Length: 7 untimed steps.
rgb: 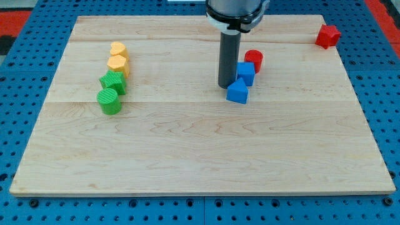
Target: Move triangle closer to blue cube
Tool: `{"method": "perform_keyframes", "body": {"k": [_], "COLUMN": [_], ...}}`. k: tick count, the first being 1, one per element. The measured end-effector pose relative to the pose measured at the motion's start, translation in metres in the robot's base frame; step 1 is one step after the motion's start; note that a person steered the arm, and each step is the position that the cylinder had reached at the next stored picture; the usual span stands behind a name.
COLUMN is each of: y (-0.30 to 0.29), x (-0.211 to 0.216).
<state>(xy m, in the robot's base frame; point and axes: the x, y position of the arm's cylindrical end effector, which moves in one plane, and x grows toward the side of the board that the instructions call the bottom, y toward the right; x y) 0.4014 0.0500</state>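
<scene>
A: Where does the blue triangle (237, 92) sit?

B: On the wooden bench (200, 144), a little right of the middle in the view, touching or all but touching the blue cube (246, 72) just above it. The rod's tip (226, 85) stands right beside the triangle's upper-left edge; whether it touches cannot be told.

A: How would it handle?

B: Judged from its look, a small, stiff, light block that slides easily on the smooth wood. There are no jaws on this arm, so nothing is clenched or released; the rod can only push. The best place to press is a flat side face, near its middle, or the block is likely to spin off.

A: Which way does it point?

B: Its peak seems to point toward the view's top, toward the cube, with the broad base toward the view's bottom. It is too squat to show a clear long axis.

A: And around it?

B: A red cylinder (254, 60) just behind the cube, a red block (327, 35) at the far top right, two yellow blocks (118, 57) and two green blocks (112, 91) well apart on the left.
</scene>
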Motion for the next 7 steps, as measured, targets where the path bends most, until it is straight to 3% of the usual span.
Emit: {"method": "perform_keyframes", "body": {"k": [4,7], "y": [-0.012,-0.002], "x": [0.06,0.066]}}
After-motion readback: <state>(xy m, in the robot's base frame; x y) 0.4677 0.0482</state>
